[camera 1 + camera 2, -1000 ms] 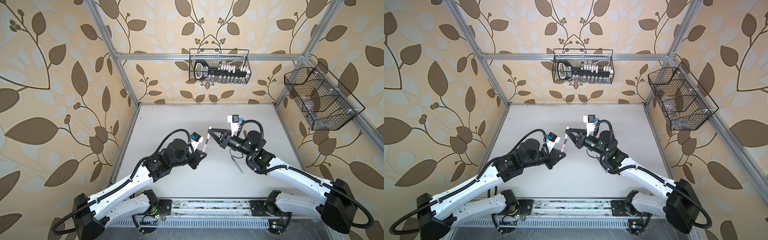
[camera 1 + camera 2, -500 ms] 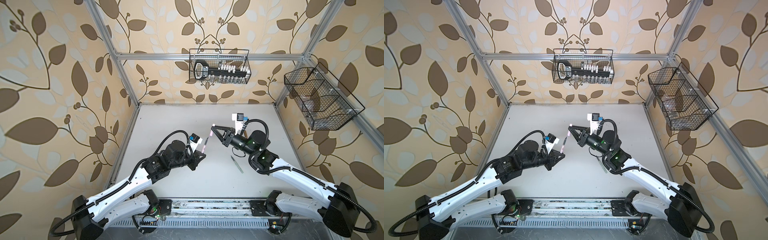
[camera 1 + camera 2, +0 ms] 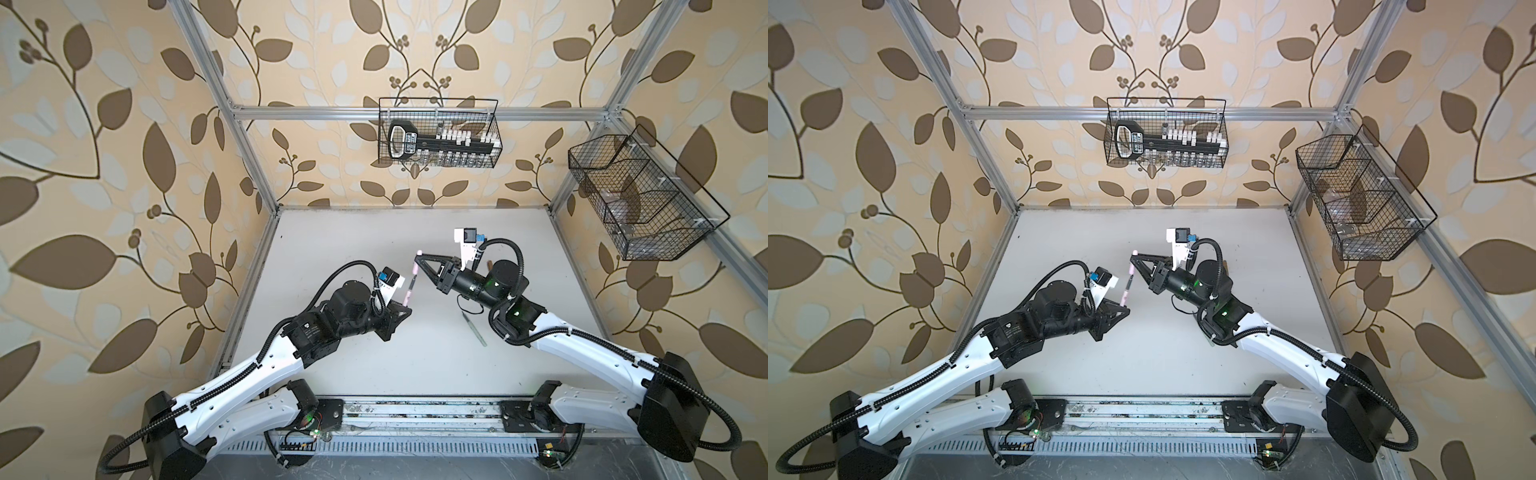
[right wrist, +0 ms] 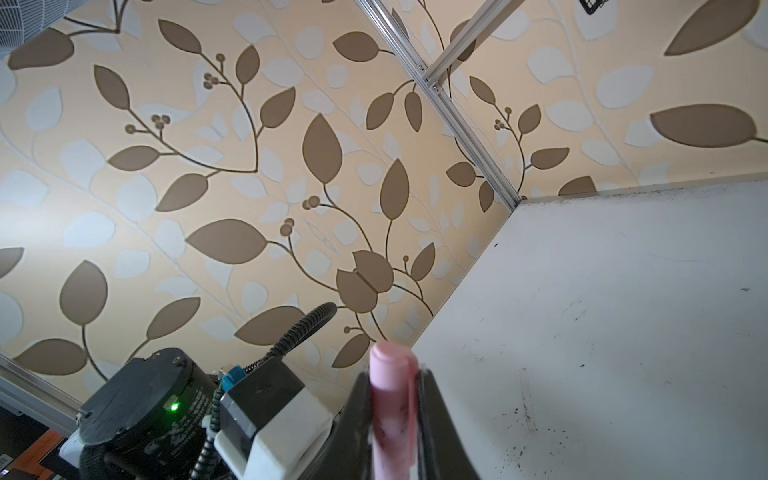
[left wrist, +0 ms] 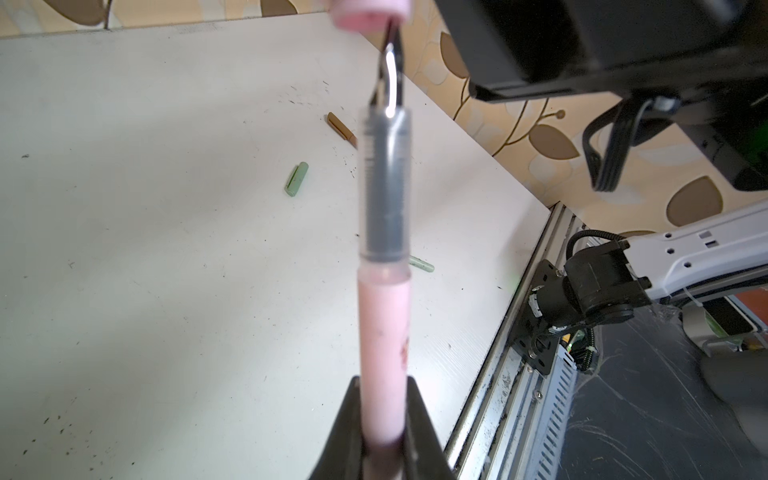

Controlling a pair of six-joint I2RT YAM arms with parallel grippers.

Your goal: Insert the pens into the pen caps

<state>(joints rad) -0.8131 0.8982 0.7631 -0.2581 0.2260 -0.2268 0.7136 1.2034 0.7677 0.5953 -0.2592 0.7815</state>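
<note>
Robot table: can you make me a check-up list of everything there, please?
Surface: white table, with little dark specks.
Job's things: pink pen has its tip at the mouth of the pink cap; green pen, green cap and a half-hidden brown piece lie on the table.
Clutter: nothing seen.
Hands: left hand shut on the pink pen; right hand shut on the pink cap.
Cables: black cables loop over both arms, away from the pens.
Surroundings: leafy walls; back basket and side basket hang up.
</note>
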